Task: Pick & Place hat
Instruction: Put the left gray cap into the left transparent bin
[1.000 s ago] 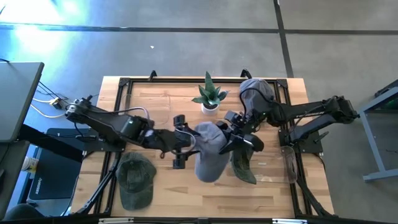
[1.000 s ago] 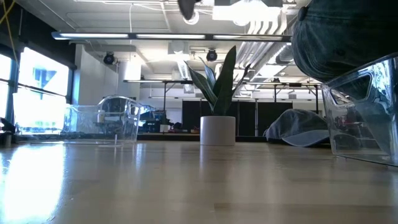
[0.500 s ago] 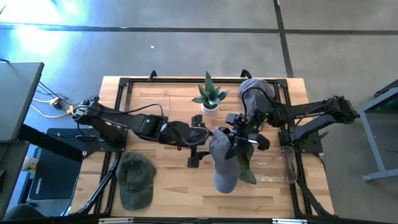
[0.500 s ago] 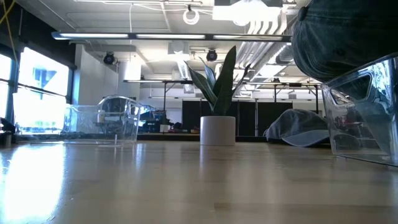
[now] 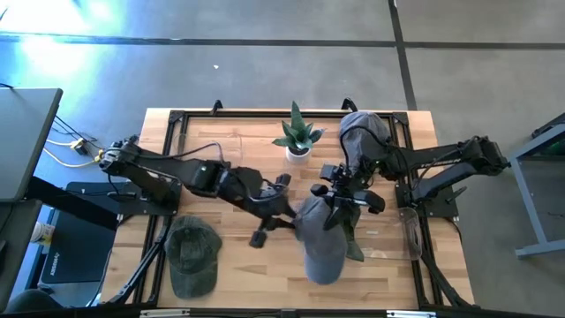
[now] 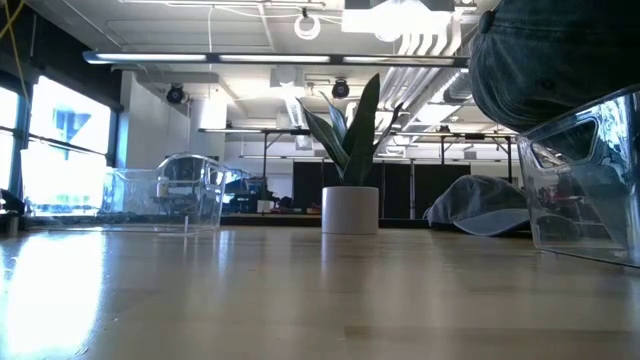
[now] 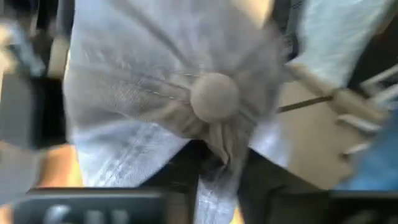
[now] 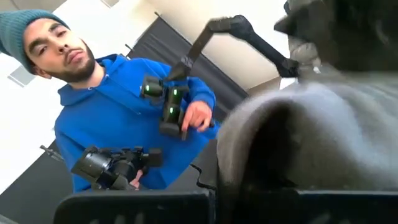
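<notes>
While the light grey fabric cap (image 5: 320, 237) hangs over the middle of the pale wooden table (image 5: 238, 269), both grippers meet at it from opposite sides. The left gripper (image 5: 284, 215) reaches in from the left, and its wrist view shows its dark fingers (image 7: 180, 174) pinching a fold of the cap's crown just beside the round top button (image 7: 214, 96). The right gripper (image 5: 340, 201) comes from the right and sits at the cap's upper edge; its fingers are pressed together on the grey cloth, which fills the right part of its wrist view. The cap's body droops toward the table's near edge, below both grippers. A dark green cap (image 5: 193, 254) lies flat near the left front corner, well apart from the arms. Another grey cap (image 5: 362, 132) rests at the far right, near a small potted plant in a white pot (image 5: 297, 140). Beyond the table, the right wrist view catches a person in a blue hoodie (image 8: 118, 118).
</notes>
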Robot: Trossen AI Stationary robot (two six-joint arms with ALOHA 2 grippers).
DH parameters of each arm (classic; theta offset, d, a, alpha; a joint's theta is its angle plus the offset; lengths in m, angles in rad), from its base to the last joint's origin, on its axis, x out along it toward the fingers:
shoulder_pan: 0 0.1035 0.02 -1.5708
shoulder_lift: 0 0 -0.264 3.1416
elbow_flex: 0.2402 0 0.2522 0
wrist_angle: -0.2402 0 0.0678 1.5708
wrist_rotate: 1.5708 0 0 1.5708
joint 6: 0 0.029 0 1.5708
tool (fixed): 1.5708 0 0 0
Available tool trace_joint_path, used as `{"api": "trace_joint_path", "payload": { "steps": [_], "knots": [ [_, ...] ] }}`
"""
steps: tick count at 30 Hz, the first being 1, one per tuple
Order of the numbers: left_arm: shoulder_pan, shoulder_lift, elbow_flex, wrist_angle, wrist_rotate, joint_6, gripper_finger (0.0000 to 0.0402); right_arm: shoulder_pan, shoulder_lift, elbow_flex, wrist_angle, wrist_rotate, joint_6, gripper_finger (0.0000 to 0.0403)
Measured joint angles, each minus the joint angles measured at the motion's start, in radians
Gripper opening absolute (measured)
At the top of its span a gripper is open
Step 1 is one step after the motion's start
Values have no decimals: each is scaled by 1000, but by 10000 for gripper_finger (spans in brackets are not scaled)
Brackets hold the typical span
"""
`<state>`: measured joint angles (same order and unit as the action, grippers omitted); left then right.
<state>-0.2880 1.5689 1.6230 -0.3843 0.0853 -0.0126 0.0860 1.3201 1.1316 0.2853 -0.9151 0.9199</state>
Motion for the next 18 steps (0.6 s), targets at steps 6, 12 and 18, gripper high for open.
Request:
{"api": "trace_joint_path", "payload": {
  "steps": [6, 12, 18],
  "knots": [
    [-1, -68, 2, -72, 159, -70, 18, 2, 1, 0, -81, -31, -1, 4],
    [-1, -103, 1, -109, 164, -112, 28, 51, 8, 0, -180, 95, -123, 28],
    [-1, -102, 1, -176, 136, -170, 28, 7, 10, -2, -263, 120, -230, 119]
  ]
}}
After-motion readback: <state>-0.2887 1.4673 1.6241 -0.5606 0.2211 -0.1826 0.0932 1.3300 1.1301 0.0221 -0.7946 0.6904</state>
